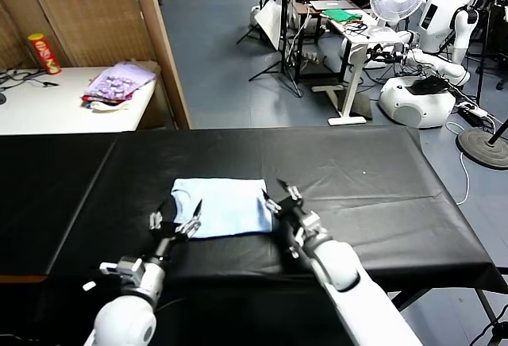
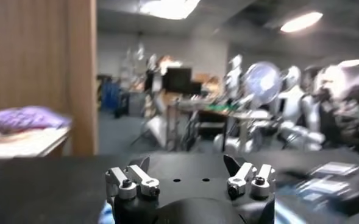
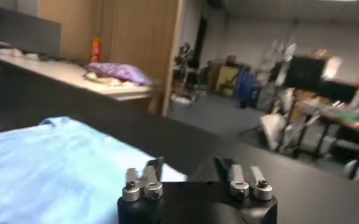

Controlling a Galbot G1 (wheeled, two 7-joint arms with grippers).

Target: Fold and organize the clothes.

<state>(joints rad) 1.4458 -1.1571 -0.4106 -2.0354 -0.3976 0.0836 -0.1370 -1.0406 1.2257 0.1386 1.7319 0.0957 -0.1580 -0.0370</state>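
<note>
The left gripper (image 1: 176, 221), fingers spread, is held at the light-blue T-shirt's (image 1: 222, 205) seven-o'clock corner. The right gripper (image 1: 279, 195), fingers parted, is held at its three-o'clock edge. The folded shirt lies near the black table's (image 1: 373, 203) front edge; bare cloth is left beyond, toward twelve.
</note>
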